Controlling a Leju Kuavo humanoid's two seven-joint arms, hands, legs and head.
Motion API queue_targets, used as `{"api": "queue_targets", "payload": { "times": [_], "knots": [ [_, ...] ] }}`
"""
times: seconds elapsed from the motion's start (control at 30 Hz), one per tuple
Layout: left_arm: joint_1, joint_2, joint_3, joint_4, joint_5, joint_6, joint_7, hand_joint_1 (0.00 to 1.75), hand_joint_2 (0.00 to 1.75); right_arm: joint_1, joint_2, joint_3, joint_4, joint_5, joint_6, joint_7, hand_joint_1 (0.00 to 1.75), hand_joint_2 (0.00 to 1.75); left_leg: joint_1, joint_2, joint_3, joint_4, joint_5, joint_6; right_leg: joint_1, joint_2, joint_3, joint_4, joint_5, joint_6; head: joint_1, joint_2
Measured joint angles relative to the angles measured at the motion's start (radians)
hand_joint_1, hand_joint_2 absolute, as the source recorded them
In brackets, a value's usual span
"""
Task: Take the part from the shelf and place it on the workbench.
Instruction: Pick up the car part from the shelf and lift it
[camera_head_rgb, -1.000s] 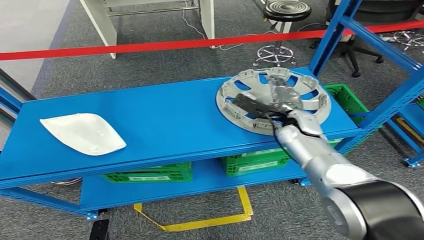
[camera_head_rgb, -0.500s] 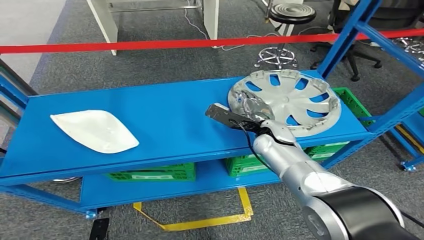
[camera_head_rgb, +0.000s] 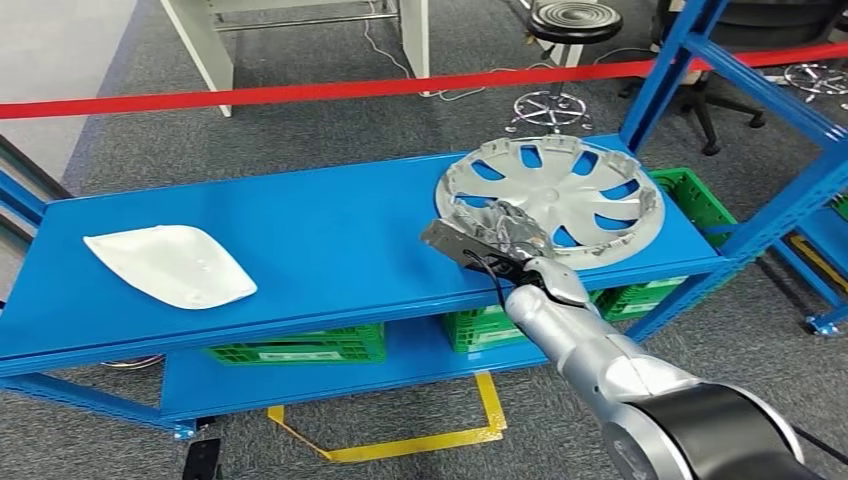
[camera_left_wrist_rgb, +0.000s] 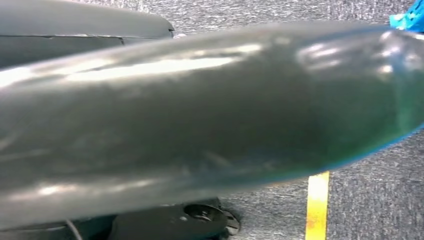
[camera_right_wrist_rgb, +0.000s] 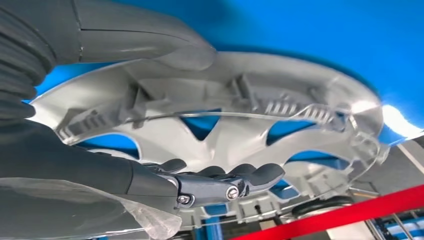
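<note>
While the silver hubcap (camera_head_rgb: 552, 200) rests at the far right end of the blue shelf (camera_head_rgb: 330, 240), the right robot hand (camera_head_rgb: 497, 232) is open at its near-left rim; the right wrist view shows the thumb (camera_right_wrist_rgb: 150, 42) and the dark fingers (camera_right_wrist_rgb: 225, 182) spread apart over the same face of the hubcap. Far to the left of that robot hand, a white curved panel (camera_head_rgb: 168, 266) lies flat on the same shelf. Below it, green crates (camera_head_rgb: 300, 347) sit on the lower level. Beyond the shelf, a red barrier tape (camera_head_rgb: 300, 93) stretches across the grey carpet.
</note>
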Motion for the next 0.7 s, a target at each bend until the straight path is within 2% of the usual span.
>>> {"api": "queue_targets", "payload": {
  "times": [0.07,0.1,0.13,0.17,0.23,0.27,0.3,0.4,0.47,0.5,0.57,0.6,0.63,0.67,0.7],
  "knots": [
    [0.003,0.000,0.004,0.000,0.001,0.000,0.000,0.00,0.00,0.009,0.000,-0.002,0.002,-0.010,-0.005,-0.002,0.00,1.75,0.003,0.000,-0.056,0.130,-0.058,-0.007,0.000,0.000,0.001,0.000,0.000,-0.002,-0.001,0.000],
    [0.005,0.000,0.006,0.000,0.002,0.000,0.000,0.00,0.00,0.016,0.000,-0.004,0.003,-0.018,-0.006,-0.005,0.00,1.75,0.004,0.000,-0.073,0.171,-0.068,-0.009,0.000,0.000,0.001,0.001,-0.001,-0.002,-0.002,0.000],
    [0.007,0.000,0.008,0.000,0.002,0.000,-0.001,0.00,0.00,0.023,0.000,-0.007,0.004,-0.026,-0.006,-0.010,0.00,1.75,0.004,0.000,-0.075,0.177,-0.059,-0.010,0.000,0.000,0.002,0.001,-0.001,-0.002,-0.002,0.000],
    [0.008,0.001,0.010,0.000,0.002,0.000,-0.001,0.00,0.00,0.027,-0.001,-0.012,0.005,-0.034,-0.006,-0.015,0.00,1.75,0.005,0.000,-0.058,0.140,-0.031,-0.009,0.000,0.001,0.003,0.002,-0.002,-0.002,-0.002,0.000],
    [0.009,0.004,0.013,0.000,0.000,0.000,-0.002,0.00,0.00,0.031,-0.001,-0.021,0.005,-0.046,-0.006,-0.023,0.00,1.75,0.005,0.001,0.006,0.007,0.034,-0.006,0.002,0.002,0.005,0.004,-0.005,0.002,-0.002,0.000],
    [0.008,0.005,0.015,0.000,-0.001,0.000,-0.002,0.00,0.00,0.031,-0.002,-0.026,0.005,-0.052,-0.005,-0.025,0.00,1.75,0.004,0.000,0.032,-0.049,0.051,-0.003,0.004,0.003,0.004,0.006,-0.006,0.006,-0.002,0.000],
    [0.008,0.005,0.017,0.000,-0.003,-0.001,-0.002,0.00,0.00,0.032,-0.003,-0.030,0.006,-0.058,-0.003,-0.028,0.00,1.75,0.003,0.000,0.046,-0.081,0.056,0.001,0.006,0.004,0.002,0.007,-0.007,0.010,-0.001,0.000],
    [0.009,0.007,0.023,0.000,-0.007,-0.001,-0.004,0.00,0.00,0.036,-0.007,-0.047,0.006,-0.075,0.009,-0.035,0.00,1.75,0.002,0.000,0.051,-0.096,0.052,0.019,0.006,0.005,-0.002,0.006,-0.007,0.024,0.000,0.000],
    [0.008,0.008,0.025,0.000,-0.008,-0.001,-0.005,0.00,0.00,0.037,-0.011,-0.055,0.006,-0.080,0.015,-0.036,0.00,1.75,0.004,0.001,0.053,-0.101,0.056,0.033,0.004,0.004,-0.021,0.041,-0.034,0.033,0.002,0.000],
    [0.007,0.008,0.026,0.000,-0.009,-0.001,-0.006,0.00,0.00,0.039,-0.014,-0.058,0.007,-0.082,0.017,-0.036,0.00,1.75,0.005,0.002,0.054,-0.103,0.058,0.039,0.003,0.003,-0.043,0.088,-0.061,0.036,0.003,0.000],
    [0.007,0.008,0.028,0.000,-0.009,-0.001,-0.007,0.00,0.00,0.046,-0.018,-0.065,0.008,-0.084,0.019,-0.036,0.00,1.75,0.004,0.002,0.053,-0.103,0.058,0.044,0.002,0.003,-0.104,0.221,-0.121,0.040,0.005,0.000],
    [0.007,0.008,0.028,0.000,-0.010,-0.001,-0.007,0.00,0.00,0.050,-0.020,-0.068,0.008,-0.085,0.018,-0.036,0.00,1.75,0.003,0.002,0.053,-0.103,0.058,0.044,0.002,0.003,-0.127,0.270,-0.135,0.040,0.005,0.000],
    [0.008,0.008,0.029,0.000,-0.010,-0.001,-0.008,0.00,0.00,0.053,-0.021,-0.071,0.008,-0.085,0.016,-0.036,0.00,1.75,0.003,0.002,0.054,-0.102,0.057,0.044,0.002,0.003,-0.134,0.286,-0.130,0.040,0.005,0.000],
    [0.008,0.008,0.030,0.000,-0.011,-0.001,-0.008,0.00,0.00,0.054,-0.023,-0.074,0.008,-0.084,0.013,-0.034,0.00,1.75,0.003,0.001,0.055,-0.102,0.057,0.044,0.002,0.003,-0.120,0.259,-0.107,0.038,0.005,0.000],
    [0.008,0.008,0.031,0.000,-0.012,-0.001,-0.008,0.00,0.00,0.053,-0.024,-0.076,0.008,-0.081,0.009,-0.031,0.00,1.75,0.003,0.001,0.056,-0.102,0.057,0.044,0.002,0.003,-0.089,0.197,-0.073,0.035,0.005,0.000]
  ]
}}
